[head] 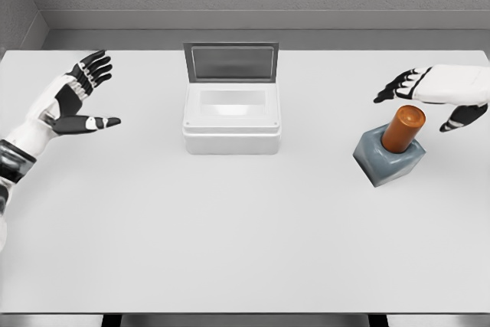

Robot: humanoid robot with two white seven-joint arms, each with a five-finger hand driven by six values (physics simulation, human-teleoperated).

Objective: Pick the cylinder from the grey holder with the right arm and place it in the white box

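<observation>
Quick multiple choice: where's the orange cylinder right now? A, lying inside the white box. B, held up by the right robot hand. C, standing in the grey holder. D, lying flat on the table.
C: the orange cylinder stands in the grey holder, with the right robot hand open beside it.

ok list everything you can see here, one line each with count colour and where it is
cylinder: one, orange-brown, standing tilted in the grey holder at the right of the table
grey holder: one, blue-grey block, right side of the table, near the right hand
white box: one, white, middle of the table toward the back, lid raised at its rear
table: one, white, fills most of the view
left hand: one, white and black, far left over the table, fingers spread, holding nothing
right hand: one, white and black, far right just behind and above the cylinder, fingers open, not gripping it
</observation>
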